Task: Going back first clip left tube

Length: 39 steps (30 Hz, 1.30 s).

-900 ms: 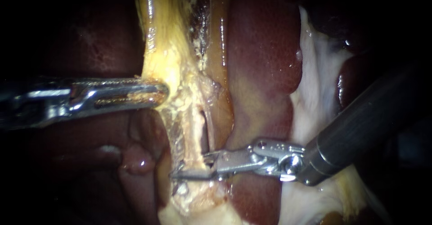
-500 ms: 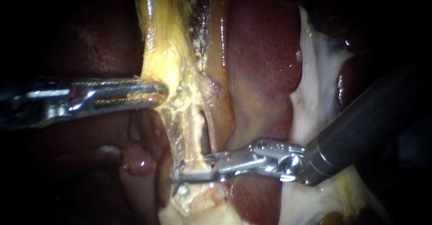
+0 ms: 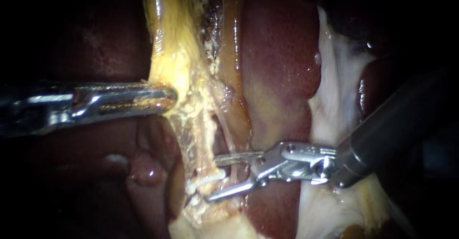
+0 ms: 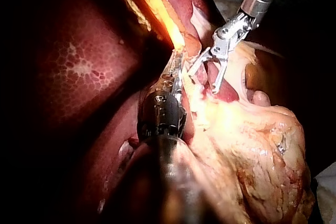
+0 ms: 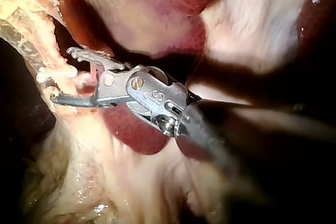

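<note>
**Endoscope view.** Left instrument [image 3: 162,98]: jaws clamped on the yellow tissue band [image 3: 172,62], which is held taut. Right instrument [image 3: 213,179]: jaws spread, nothing gripped. Clip [image 3: 202,179]: white, seated across the left tube [image 3: 203,143], level with the jaw tips. Liver [image 3: 282,52]: behind.

**Left wrist view.** Left instrument [image 4: 176,69]: closed on the band. Right instrument [image 4: 203,82]: jaws spread, just ahead.

**Right wrist view.** Right instrument [image 5: 61,75]: jaws apart, the clip [image 5: 46,75] lying between the tips. Whether they touch cannot be told.

**Handling note.** Withdrawal is judged best made straight back along the shaft. The jaws are best kept spread until the clip is cleared, so that it is not snagged. The band's tension is best left unchanged.
</note>
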{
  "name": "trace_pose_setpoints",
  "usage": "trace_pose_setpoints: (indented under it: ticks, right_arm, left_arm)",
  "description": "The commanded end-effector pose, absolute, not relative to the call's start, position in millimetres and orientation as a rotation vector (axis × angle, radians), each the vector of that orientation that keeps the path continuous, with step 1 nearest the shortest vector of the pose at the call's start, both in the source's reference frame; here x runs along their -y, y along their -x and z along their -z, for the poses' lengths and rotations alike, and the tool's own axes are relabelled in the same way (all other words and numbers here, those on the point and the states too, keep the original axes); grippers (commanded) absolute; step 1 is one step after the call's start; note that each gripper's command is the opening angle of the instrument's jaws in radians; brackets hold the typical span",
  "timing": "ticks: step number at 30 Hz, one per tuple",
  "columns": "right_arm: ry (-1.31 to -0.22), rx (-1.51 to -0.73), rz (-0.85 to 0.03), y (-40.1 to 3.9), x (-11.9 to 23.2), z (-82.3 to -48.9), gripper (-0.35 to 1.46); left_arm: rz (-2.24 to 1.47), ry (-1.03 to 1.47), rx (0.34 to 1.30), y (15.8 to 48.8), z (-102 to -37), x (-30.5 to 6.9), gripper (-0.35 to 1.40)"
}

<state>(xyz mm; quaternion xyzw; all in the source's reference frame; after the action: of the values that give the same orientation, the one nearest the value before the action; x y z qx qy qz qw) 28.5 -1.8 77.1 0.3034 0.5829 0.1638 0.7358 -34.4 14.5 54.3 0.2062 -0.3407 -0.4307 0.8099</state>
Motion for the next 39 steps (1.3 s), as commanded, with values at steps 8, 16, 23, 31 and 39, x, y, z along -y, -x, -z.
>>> trace_pose_setpoints:
  ticks: [8,16,23,31,39]
  right_arm:
    - [-0.529,-1.319,-0.291,-23.0,-3.1,-70.5,0.60]
    - [-0.480,-1.366,-0.276,-20.6,-5.6,-66.5,0.60]
    - [-0.475,-1.367,-0.270,-20.7,-5.5,-66.6,0.60]
    - [-0.471,-1.368,-0.265,-20.7,-5.4,-66.6,0.60]
    - [-0.471,-1.368,-0.265,-20.7,-5.4,-66.5,0.60]
  left_arm:
    - [0.918,-0.441,0.729,34.0,-55.3,-14.9,-0.35]
    - [0.920,-0.438,0.730,33.7,-57.3,-15.0,-0.35]
    - [0.947,-0.467,0.735,34.1,-62.3,-14.0,-0.35]
    - [0.949,-0.503,0.697,36.0,-67.5,-13.0,-0.35]
    - [0.942,-0.512,0.693,36.8,-68.0,-12.6,-0.35]
